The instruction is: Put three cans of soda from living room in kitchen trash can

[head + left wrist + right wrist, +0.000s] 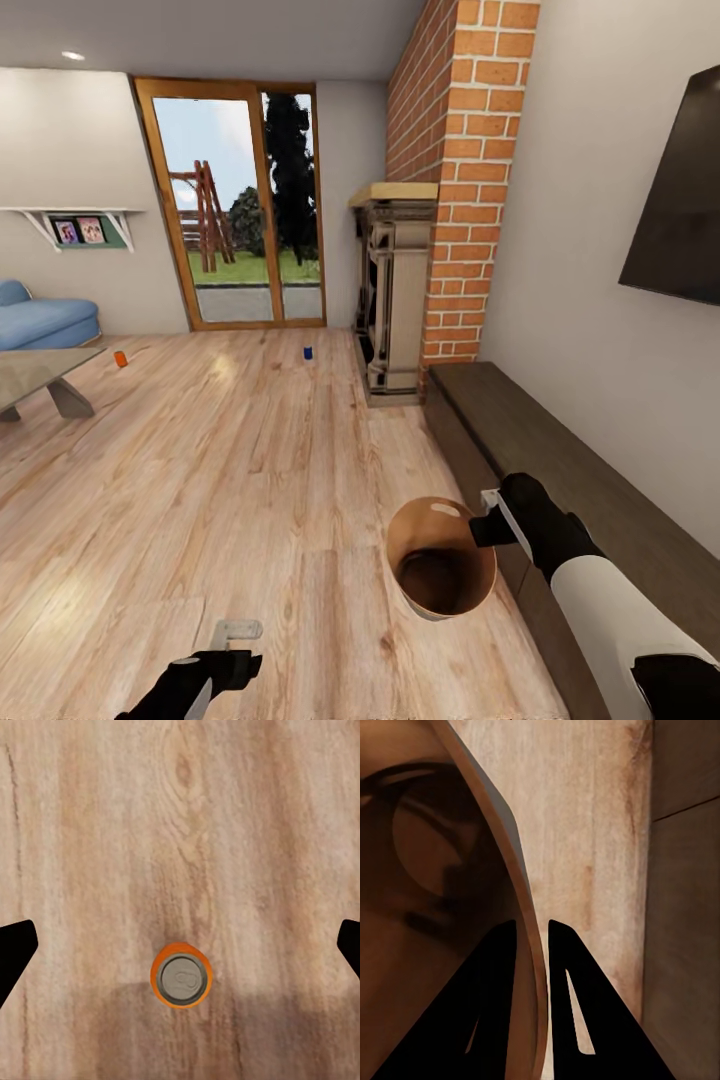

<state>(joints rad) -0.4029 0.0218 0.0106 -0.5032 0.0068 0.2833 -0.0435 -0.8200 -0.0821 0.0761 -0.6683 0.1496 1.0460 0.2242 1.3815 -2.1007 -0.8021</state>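
Cans of soda: an orange can [181, 974] stands upright on the wood floor [247, 832], lower centre of left wrist frame, between the left gripper [180, 941] tips, which are spread wide & not touching, prob. lined up for a grab. Head frame: 2nd orange can [120, 358] at left-centre by the coffee table [40, 370], blue can [308, 352] centre, before the glass doors [235, 200]. Trash can [441, 557] lower right, carried: right gripper [531, 937] pinches its rim, prob. so cans drop straight in. Living rm w/ brick fireplace [450, 180], sofa [40, 318], TV [680, 210] over a low cabinet [540, 440]
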